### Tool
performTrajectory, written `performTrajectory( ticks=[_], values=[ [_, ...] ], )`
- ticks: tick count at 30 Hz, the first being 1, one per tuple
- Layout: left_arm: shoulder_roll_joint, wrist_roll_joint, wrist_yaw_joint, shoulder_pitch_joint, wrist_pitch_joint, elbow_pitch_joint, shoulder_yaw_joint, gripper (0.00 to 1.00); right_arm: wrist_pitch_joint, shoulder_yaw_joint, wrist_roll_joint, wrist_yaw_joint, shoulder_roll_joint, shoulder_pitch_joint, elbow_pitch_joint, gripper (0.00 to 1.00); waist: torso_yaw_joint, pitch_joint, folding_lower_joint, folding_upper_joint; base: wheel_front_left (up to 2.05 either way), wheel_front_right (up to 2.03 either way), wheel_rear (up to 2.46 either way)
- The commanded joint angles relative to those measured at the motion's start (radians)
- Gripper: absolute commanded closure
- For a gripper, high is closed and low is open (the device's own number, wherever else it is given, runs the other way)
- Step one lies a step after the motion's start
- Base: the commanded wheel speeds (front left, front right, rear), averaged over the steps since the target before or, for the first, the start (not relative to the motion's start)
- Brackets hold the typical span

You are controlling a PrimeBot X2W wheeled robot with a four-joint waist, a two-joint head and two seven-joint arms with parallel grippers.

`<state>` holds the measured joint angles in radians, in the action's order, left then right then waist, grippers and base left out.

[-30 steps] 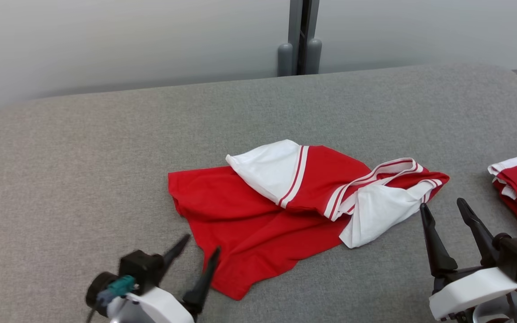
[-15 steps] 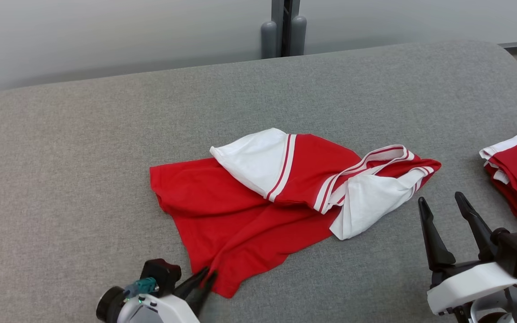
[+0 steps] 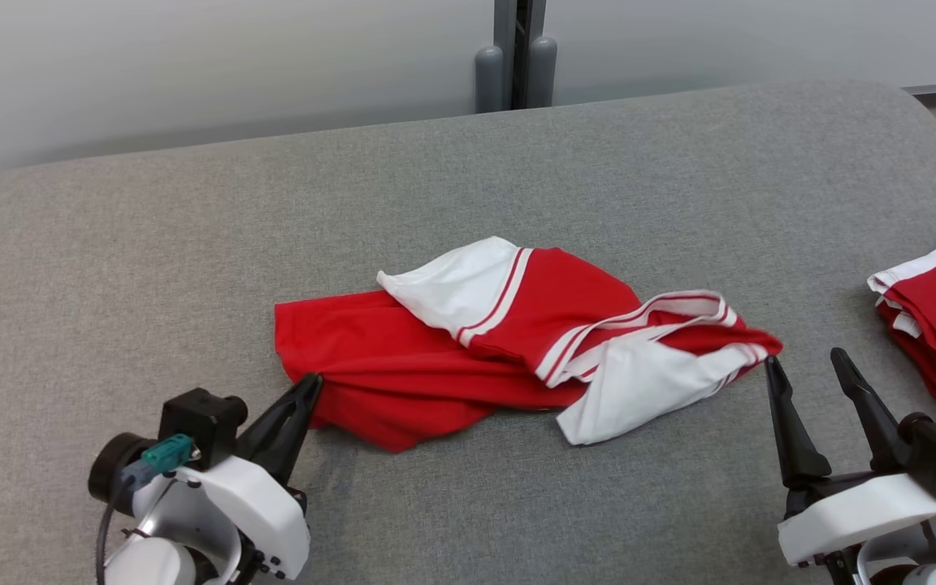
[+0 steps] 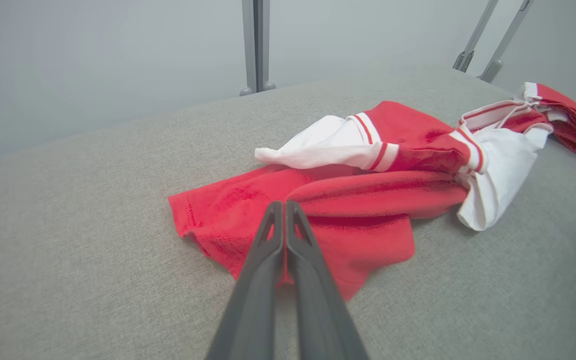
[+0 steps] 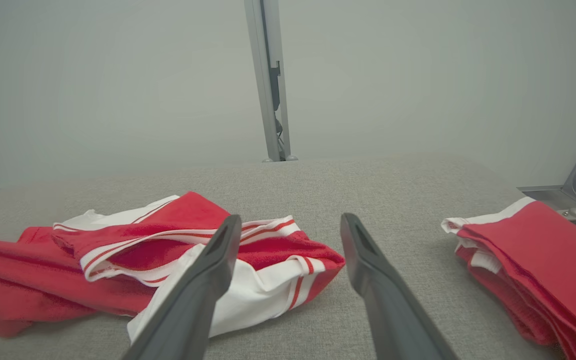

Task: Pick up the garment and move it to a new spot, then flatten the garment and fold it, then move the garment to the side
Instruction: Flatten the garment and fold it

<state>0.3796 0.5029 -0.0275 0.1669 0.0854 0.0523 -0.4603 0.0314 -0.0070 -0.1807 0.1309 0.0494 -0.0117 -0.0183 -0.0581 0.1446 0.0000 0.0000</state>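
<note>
Once-open left hand (image 3: pixel 313 382) now tight on garment (image 3: pixel 533 337) hem; near corner newly bunched

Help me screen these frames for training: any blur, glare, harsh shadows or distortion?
Head view: sharp, soft even light, only a faint shadow under the garment. Left wrist view: the garment's red looks grainy, the wall hazy. Right wrist view: wide-angle stretch makes the right claw loom large; no glare.

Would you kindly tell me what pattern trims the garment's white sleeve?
The sleeve has red-and-white stripes; head view shows it best.
</note>
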Motion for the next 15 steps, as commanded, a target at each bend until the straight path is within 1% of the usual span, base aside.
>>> performTrajectory(
  ticks=[1,5,8,11,13,15],
  values=[
    [0.014,0.004,-0.012,-0.014,0.008,-0.021,0.011,1.0,0.008,-0.003,-0.005,0.0,0.004,-0.011,0.003,0.0,0.001,-0.002,0.0,0.0,0.0,0.0,0.0],
    [0.041,0.019,-0.049,-0.047,0.039,-0.13,0.041,1.0,0.011,-0.014,-0.009,0.0,0.004,-0.007,0.01,0.0,0.009,-0.006,0.0,0.0,0.0,0.0,0.0],
    [0.054,0.012,-0.081,-0.074,0.072,-0.228,0.045,1.0,0.009,-0.018,-0.012,0.0,0.004,-0.002,0.011,0.0,0.021,-0.006,0.0,0.0,0.0,0.0,0.0],
    [0.071,0.002,-0.101,-0.08,0.092,-0.306,0.053,1.0,0.006,-0.017,-0.012,0.0,0.004,-0.007,0.011,0.0,0.029,0.0,0.0,0.0,0.0,0.0,0.0],
    [0.077,-0.008,-0.11,-0.069,0.099,-0.334,0.058,1.0,0.006,-0.016,-0.012,0.0,0.004,-0.016,0.01,0.0,0.031,0.007,0.0,0.0,0.0,0.0,0.0],
    [0.077,-0.009,-0.113,-0.047,0.096,-0.332,0.066,1.0,0.007,-0.011,-0.016,0.0,0.004,-0.023,0.01,0.0,0.028,0.017,0.0,0.0,0.0,0.0,0.0]
  ],
)
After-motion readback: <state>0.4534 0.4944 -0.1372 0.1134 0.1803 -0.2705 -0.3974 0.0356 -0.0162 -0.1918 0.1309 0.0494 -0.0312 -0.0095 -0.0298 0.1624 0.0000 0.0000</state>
